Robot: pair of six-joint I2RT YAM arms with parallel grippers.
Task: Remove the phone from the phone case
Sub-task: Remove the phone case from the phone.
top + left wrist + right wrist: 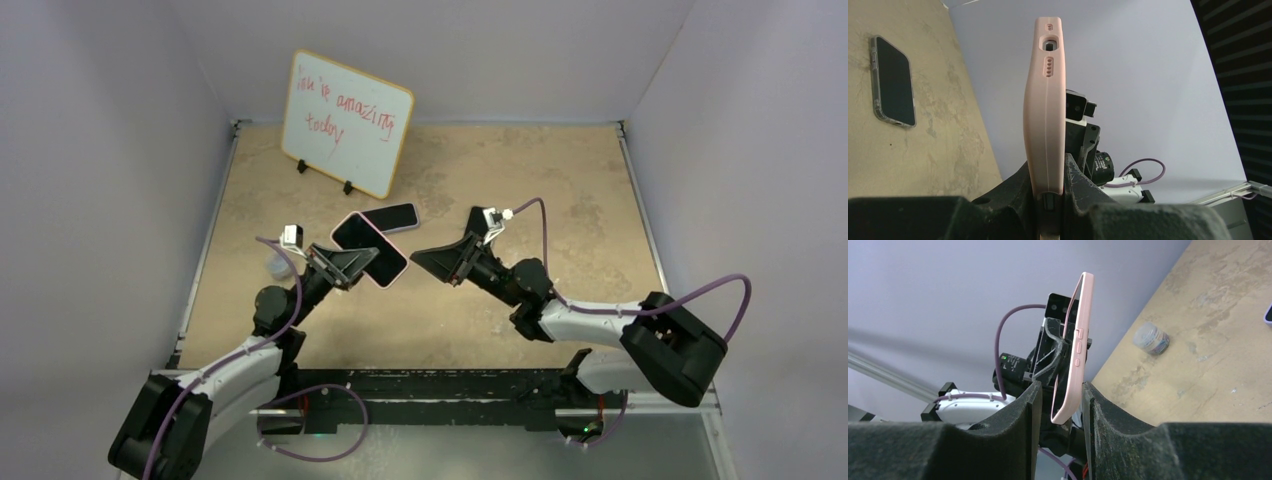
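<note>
Tan table (560, 190): L gripper (1048, 165) clamps pink phone case (1045, 100); R gripper (1061, 386) part open around its edge.

place: looking like a robot lab test cell | plain pale walls (100, 150) are boxing in a tan tabletop (520, 180) | two cabled robot arms (590, 318) are sitting at its near edge | handwritten whiteboard (345, 120) is standing behind

whiteboard (347, 122) far left on table (560, 180), propped on two small black feet, tilted, red handwriting. second phone (392, 217), dark screen up, flat on table near middle, just right of and nearer than whiteboard. small clear jar (1151, 338) at left, upright. tabletop tan, mottled.
</note>
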